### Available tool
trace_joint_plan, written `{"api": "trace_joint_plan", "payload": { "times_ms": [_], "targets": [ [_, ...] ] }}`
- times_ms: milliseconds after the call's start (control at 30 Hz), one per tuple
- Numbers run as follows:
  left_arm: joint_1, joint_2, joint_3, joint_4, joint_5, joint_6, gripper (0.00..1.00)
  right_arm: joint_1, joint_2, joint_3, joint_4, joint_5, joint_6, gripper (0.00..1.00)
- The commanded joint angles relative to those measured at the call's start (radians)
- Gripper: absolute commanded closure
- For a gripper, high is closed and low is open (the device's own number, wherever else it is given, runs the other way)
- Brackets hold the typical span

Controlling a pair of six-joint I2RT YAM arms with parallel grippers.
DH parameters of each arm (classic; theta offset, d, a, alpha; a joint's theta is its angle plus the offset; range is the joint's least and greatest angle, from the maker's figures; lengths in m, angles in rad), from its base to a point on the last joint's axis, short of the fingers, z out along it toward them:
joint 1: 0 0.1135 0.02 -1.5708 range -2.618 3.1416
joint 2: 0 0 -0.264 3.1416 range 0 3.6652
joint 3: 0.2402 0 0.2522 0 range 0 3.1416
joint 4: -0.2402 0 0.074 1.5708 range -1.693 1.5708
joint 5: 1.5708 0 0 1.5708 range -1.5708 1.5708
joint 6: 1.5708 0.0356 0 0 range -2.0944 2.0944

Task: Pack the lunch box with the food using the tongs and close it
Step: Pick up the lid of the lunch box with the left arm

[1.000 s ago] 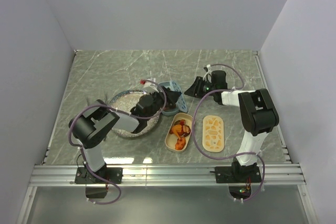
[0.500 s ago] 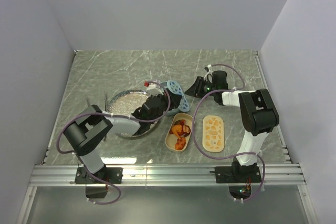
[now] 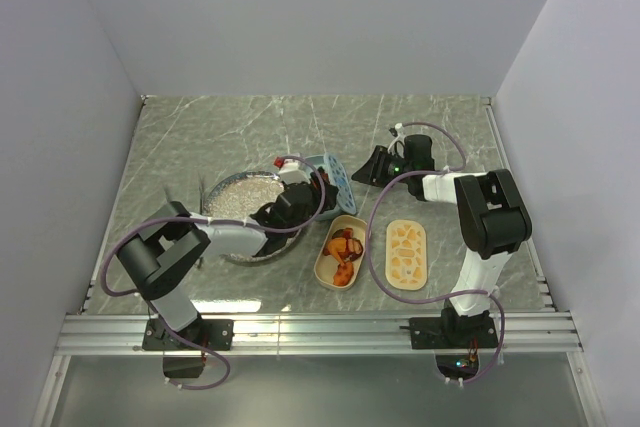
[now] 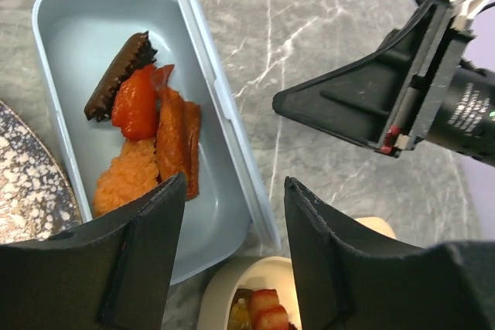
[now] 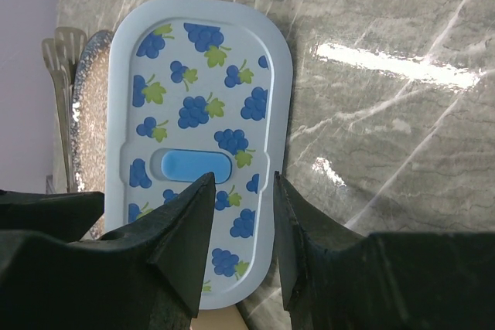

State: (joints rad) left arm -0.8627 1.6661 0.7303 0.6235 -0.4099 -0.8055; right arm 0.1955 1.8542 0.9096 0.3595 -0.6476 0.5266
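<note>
since the food [image 4: 147,137] already lies in the lunch box [image 4: 73,25], with the left gripper [image 4: 236,191] parted above it and the right gripper [image 5: 241,181] parted facing the raised lid [image 5: 201,106], i should tip that lid over squarely.

Bright, even overhead light. White glare streaks the desk [image 5: 371,5] at 2 o'clock in the right wrist view; the right end effector [image 5: 241,179] looms dark, soft-edged.

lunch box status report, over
Left pincer open above lunch box. Right pincer open, facing lid, not gripping. Food inside, lid not shut. Tongs unheld beside plate.
</note>
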Motion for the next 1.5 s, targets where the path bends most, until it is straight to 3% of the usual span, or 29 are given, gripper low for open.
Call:
{"api": "trace_joint_plan", "payload": {
  "times_ms": [0,600,700,733,867,1133,1300,1467],
  "targets": [
    [-0.004,-0.014,0.059,-0.042,-0.017,0.019,0.40,-0.004,0.017,0.018,0.044,-0.014,0.000,0.56],
    [-0.006,0.113,0.195,-0.142,0.003,0.022,0.46,0.001,0.020,0.012,0.050,-0.023,-0.007,0.56],
    [-0.006,0.126,0.215,-0.149,0.011,0.029,0.60,-0.001,0.023,0.012,0.052,-0.024,-0.005,0.56],
    [-0.006,0.130,0.216,-0.150,0.011,0.032,0.73,-0.001,0.023,0.011,0.052,-0.023,-0.005,0.56],
    [-0.006,0.136,0.225,-0.160,-0.001,0.032,1.00,-0.001,0.022,0.009,0.052,-0.023,-0.007,0.56],
    [-0.004,0.066,0.190,-0.153,-0.035,0.019,1.00,0.001,0.007,0.005,0.050,-0.023,-0.013,0.56],
    [0.007,-0.049,0.060,-0.035,-0.070,-0.036,1.00,0.004,-0.021,-0.008,0.044,-0.018,-0.016,0.56],
    [0.068,-0.104,-0.098,0.165,0.022,-0.112,1.00,0.008,-0.035,-0.012,0.039,-0.011,-0.019,0.56]
  ]
}}
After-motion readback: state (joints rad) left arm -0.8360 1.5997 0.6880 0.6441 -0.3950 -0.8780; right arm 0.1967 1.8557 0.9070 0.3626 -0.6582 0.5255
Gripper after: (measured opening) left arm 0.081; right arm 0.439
